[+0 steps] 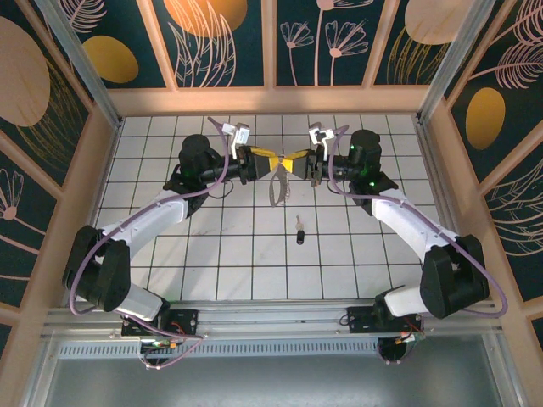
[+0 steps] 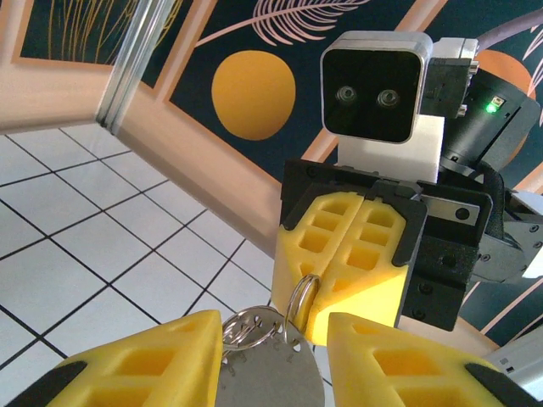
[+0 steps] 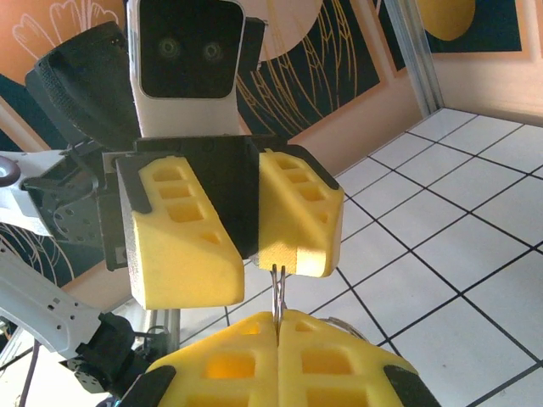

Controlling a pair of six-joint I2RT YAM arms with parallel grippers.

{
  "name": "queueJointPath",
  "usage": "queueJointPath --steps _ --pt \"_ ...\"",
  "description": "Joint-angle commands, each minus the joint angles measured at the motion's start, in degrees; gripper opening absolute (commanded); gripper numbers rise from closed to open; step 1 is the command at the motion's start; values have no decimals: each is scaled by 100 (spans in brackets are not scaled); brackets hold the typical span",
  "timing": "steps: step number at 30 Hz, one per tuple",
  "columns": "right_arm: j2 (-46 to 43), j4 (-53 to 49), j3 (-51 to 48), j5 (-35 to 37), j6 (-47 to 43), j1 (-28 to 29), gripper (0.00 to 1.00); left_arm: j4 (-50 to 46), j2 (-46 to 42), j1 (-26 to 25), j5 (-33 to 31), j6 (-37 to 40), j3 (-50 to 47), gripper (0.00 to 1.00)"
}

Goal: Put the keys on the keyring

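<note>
Far centre, above the table (image 1: 212, 254), both grippers meet tip to tip. Right gripper (image 3: 278, 335) is closed, pinching the keyring (image 2: 302, 295) edge-on between its pads. Left gripper (image 2: 273, 339) has its jaws apart with a gap between them; a silver key (image 2: 271, 377) hangs from the keyring between its fingertips, contact not determinable. Black-headed key (image 1: 300, 231) lies flat on the tiles, nearer, just right of centre, apart from both arms

A lab robot cell: a white gridded table (image 1: 212, 254) boxed in by leaf-printed panels (image 1: 221, 42) from 9 through 12 to 3 o'clock, an aluminium rail (image 1: 271, 315) at 6 o'clock carrying the left arm (image 1: 153, 212) and right arm (image 1: 407, 222)
</note>
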Motion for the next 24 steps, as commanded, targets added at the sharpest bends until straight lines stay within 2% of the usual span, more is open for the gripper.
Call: queueJointPath --steps 1,5,13,17,23,24 --pt "54 408 -27 -172 108 47 0 315 77 -33 143 18 142 37" --pt "91 409 -24 -163 109 83 0 413 131 -47 178 -50 157 37" --pt "140 453 -44 -128 126 102 0 447 185 -73 222 -73 161 29" --pt "162 461 -46 -137 126 109 0 510 203 -82 222 -125 170 21" --pt "149 426 -57 -28 124 107 0 556 229 -100 266 -147 185 0" --pt "150 422 -62 -14 127 99 0 556 229 -95 258 -145 182 0"
